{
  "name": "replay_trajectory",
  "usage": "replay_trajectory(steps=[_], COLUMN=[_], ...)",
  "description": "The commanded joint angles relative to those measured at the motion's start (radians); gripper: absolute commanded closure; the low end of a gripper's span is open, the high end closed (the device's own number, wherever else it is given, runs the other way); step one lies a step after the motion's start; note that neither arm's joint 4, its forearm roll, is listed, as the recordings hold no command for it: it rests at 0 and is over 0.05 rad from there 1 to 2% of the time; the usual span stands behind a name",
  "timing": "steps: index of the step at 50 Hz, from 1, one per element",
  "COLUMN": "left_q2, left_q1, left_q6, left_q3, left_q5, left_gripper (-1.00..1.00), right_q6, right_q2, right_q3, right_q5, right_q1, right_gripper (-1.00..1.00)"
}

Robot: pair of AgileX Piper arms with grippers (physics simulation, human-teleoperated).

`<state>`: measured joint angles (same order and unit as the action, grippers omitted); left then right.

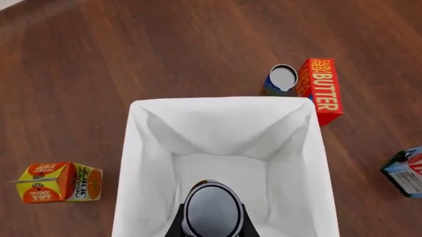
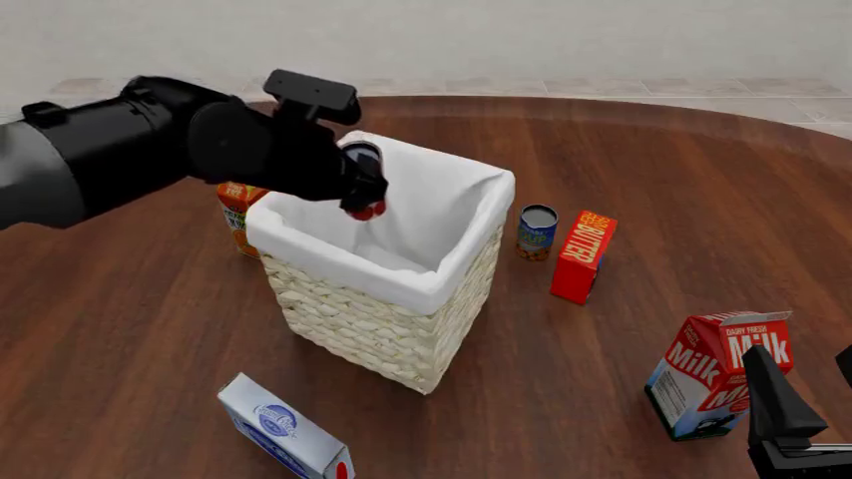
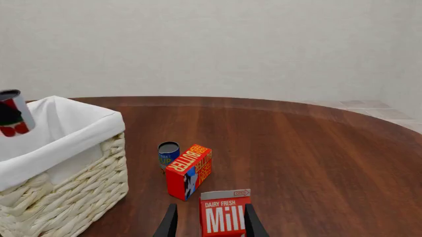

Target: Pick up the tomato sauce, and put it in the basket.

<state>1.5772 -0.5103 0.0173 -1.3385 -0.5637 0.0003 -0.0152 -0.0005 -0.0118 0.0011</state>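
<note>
Tomato sauce in a small red-labelled, silver-topped can hangs above the open mouth of the large cream wicker basket with white cloth lining, pinched in the closed fingers of the left gripper. At the basket's 3 o'clock stand a blue-labelled can and a red butter box. The right gripper sits spread apart, empty, before a red milk carton at 4 o'clock.

Two small cylindrical cans: a red-labelled tomato sauce can and a blue-and-yellow-labelled can. One cream woven wicker basket, one red butter box, one orange juice carton, one red-and-white milk carton, one white-and-blue box.
</note>
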Motion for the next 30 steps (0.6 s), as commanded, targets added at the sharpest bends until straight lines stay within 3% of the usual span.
replay_trajectory(steps=[1, 30], left_q2=[0.031, 0.11], left_q1=[0.003, 0.013], left_q6=[-0.02, -0.036], left_q3=[-0.015, -0.018], left_q5=[0.01, 0.05], left_gripper=[1.0, 1.0], right_q6=[0.0, 0.0], right_q2=[0.0, 0.0], right_q3=[0.0, 0.0], right_q5=[0.0, 0.0], right_q1=[0.0, 0.0], right_gripper=[-1.0, -1.0])
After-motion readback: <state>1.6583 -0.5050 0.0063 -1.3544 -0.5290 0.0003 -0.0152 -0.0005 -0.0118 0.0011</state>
